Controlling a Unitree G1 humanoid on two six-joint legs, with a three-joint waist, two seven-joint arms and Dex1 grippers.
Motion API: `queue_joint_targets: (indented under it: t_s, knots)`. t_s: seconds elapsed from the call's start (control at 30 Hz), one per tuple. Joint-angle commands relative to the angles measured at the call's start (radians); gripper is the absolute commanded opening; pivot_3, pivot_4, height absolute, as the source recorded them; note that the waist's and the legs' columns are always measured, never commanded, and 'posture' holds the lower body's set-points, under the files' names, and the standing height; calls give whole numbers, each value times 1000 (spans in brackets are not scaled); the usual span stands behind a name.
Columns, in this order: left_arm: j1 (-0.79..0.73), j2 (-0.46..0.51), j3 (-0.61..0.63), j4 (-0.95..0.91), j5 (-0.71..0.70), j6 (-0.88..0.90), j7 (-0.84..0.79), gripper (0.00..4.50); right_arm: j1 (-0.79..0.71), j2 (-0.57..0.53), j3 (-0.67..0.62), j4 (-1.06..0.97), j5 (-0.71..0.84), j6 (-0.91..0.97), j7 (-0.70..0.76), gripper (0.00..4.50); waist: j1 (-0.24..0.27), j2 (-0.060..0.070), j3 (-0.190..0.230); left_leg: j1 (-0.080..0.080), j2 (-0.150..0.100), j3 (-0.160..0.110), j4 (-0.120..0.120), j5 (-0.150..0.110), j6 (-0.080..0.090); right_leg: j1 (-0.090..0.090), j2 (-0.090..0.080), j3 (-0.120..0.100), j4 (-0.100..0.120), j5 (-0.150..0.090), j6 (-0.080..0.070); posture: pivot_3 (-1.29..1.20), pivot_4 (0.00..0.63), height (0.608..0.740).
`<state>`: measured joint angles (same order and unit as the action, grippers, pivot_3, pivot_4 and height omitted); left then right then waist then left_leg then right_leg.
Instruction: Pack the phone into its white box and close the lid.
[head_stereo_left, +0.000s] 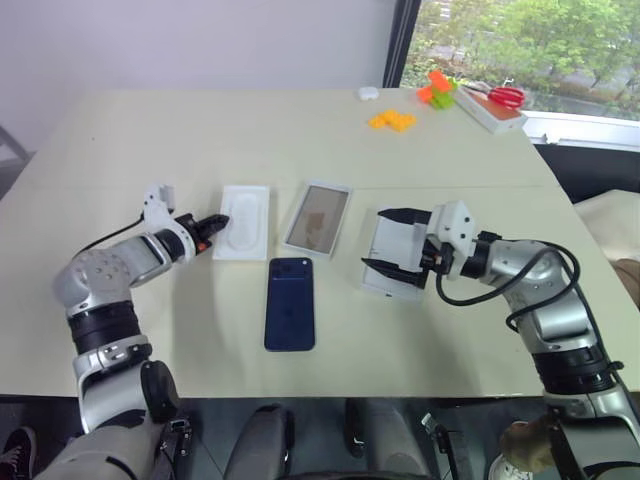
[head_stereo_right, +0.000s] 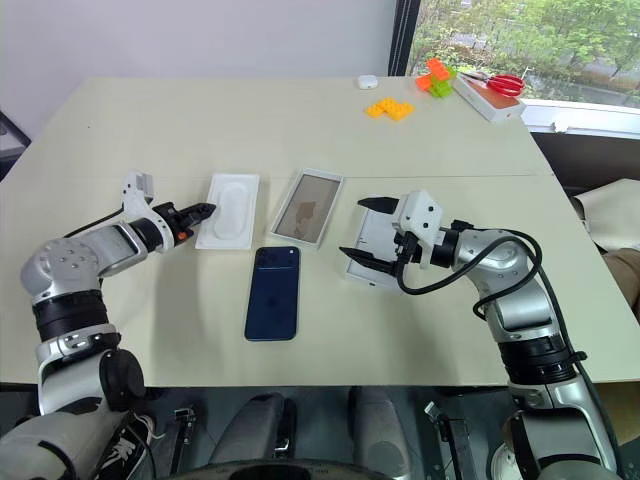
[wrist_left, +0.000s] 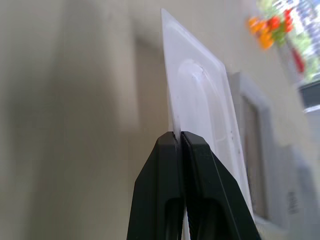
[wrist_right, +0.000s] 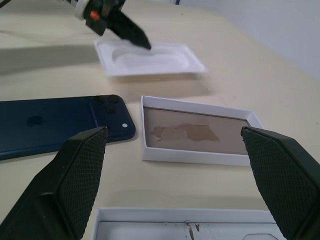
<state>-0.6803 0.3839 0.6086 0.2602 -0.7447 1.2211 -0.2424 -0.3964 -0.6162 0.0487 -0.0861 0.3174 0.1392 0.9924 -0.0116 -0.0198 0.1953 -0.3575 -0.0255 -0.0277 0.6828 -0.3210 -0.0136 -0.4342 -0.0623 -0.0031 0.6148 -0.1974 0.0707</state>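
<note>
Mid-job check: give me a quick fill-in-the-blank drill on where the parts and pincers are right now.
1. The phone lies flat on the ___, not in the box.
2. The left pincer is shut on the rim of the white ___.
3. The right pincer stands ___ over the lid.
4. The box floor is ___ in colour.

Missing words: table; insert; open; tan-brown

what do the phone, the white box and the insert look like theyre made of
The phone: probably glass, dark navy and glossy, since it reflects light. The white box: likely cardboard, matte white walls around a tan-brown floor with patchy marks. The insert: thin white moulded plastic or pulp, hard to say which, with a smooth rounded recess pressed into it.
</note>
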Motion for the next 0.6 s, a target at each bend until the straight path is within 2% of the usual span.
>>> queue_joint_targets:
  t_s: [0.03, 0.33, 0.43, 0.6]
  knots:
    - [-4, 18, 12, -31, -32, 21, 6, 41, -27, 3, -11, -34, -2, -19, -6, 4500, -2, 0, 0, 0, 0, 0, 0, 0, 0, 0, 0, 0, 0, 0, 0, 0, 150, 740]
    - [-27, -1, 34, -31, -64, 8, 30, 41, -95, 75, 89, -23, -66, 44, -55, 4500, -1, 0, 0, 0, 0, 0, 0, 1, -1, 0, 0, 0, 0, 0, 0, 0, 150, 740]
    - [-20, 15, -7, -47, -50, 10, 16, 41, -129, 106, 113, 1, -84, 57, -65, 4500, -1, 0, 0, 0, 0, 0, 0, 1, -2, 0, 0, 0, 0, 0, 0, 0, 150, 740]
    - [-24, 13, -4, -54, -61, 12, 20, 41, -173, 142, 169, 38, -132, 41, -64, 4500, -1, 0, 0, 0, 0, -1, 0, 1, -2, -1, 0, 0, 0, 0, 0, 0, 150, 740]
